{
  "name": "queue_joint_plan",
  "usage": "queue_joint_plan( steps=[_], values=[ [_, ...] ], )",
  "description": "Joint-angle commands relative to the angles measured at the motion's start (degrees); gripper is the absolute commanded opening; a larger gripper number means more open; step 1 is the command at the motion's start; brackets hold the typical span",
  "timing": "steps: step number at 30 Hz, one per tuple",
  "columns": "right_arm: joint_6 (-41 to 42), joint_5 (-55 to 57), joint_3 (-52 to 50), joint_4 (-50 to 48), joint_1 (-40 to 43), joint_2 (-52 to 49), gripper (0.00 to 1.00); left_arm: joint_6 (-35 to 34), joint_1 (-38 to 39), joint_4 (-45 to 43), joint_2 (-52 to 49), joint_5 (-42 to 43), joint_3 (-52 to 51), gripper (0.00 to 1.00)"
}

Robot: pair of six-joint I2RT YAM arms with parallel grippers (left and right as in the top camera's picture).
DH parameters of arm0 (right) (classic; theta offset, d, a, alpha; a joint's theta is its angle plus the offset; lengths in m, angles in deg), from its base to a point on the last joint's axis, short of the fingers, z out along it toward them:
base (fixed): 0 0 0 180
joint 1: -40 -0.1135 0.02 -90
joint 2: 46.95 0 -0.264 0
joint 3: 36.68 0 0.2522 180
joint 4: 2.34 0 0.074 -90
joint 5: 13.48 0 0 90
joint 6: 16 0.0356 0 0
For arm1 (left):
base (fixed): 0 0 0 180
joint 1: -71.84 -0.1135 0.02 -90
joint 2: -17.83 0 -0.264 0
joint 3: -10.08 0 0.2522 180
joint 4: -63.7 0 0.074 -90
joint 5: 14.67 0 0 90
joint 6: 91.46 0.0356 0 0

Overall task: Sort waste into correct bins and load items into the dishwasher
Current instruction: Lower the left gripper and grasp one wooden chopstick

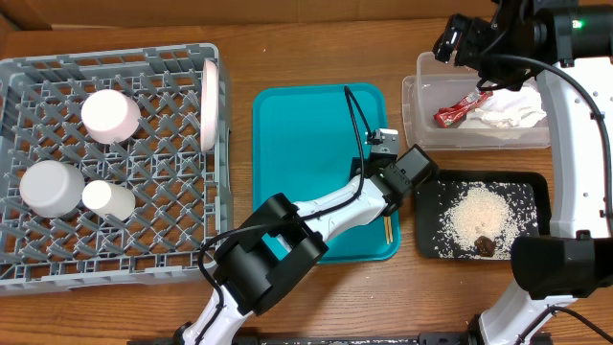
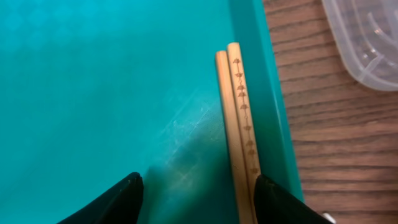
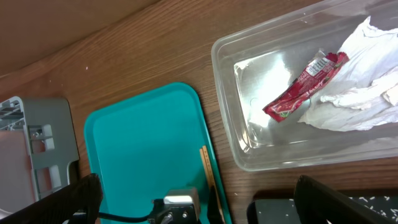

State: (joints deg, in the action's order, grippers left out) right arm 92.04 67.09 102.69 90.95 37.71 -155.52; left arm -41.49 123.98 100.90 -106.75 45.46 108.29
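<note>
A pair of wooden chopsticks (image 2: 239,124) lies along the right edge of the teal tray (image 1: 297,144). My left gripper (image 2: 199,199) is open low over them, with the chopsticks just inside its right finger; in the overhead view it (image 1: 375,153) hides most of them. The clear tub (image 1: 426,134) holds the red wrapper (image 1: 460,107) and the white napkin (image 1: 512,110). The black tray (image 1: 436,240) holds rice (image 1: 479,216) and a brown lump (image 1: 486,246). My right gripper (image 1: 455,43) is open and empty, high above the tub. The grey dish rack (image 1: 29,72) holds bowls (image 1: 112,115), a cup (image 1: 107,196) and a plate on edge (image 1: 209,91).
The right wrist view shows the tub (image 3: 230,124), the wrapper (image 3: 305,84), the napkin (image 3: 360,93), the chopsticks (image 3: 206,168) and the rack's corner (image 3: 37,137). A strip of bare wooden table (image 1: 407,206) runs between the teal tray and the black tray.
</note>
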Motion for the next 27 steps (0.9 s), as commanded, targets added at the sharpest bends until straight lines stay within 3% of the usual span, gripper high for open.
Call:
queue_joint_plan(
  steps=[1,8,17,21,24,27],
  values=[
    [0.37,0.42,0.37,-0.15,0.15,1.09,1.00,1.05,-0.04,-0.61,-0.79,-1.64,-0.39,0.58],
    [0.37,0.42,0.37,-0.15,0.15,1.09,1.00,0.66,-0.09,0.28,-0.81,-1.62,-0.50,0.52],
    [0.37,0.42,0.37,-0.17,0.15,1.09,1.00,0.66,-0.74,-2.99,-4.11,1.38,-1.01,0.53],
    [0.37,0.42,0.37,-0.15,0.15,1.09,1.00,0.63,-0.94,-3.04,-4.31,1.40,-1.01,0.47],
    [0.37,0.42,0.37,-0.15,0.15,1.09,1.00,0.63,-0.96,-2.95,-4.31,4.66,-1.01,0.35],
    [0.37,0.42,0.37,-0.15,0.15,1.09,1.00,0.66,-1.14,-3.19,-4.26,6.49,-0.98,0.35]
  ],
)
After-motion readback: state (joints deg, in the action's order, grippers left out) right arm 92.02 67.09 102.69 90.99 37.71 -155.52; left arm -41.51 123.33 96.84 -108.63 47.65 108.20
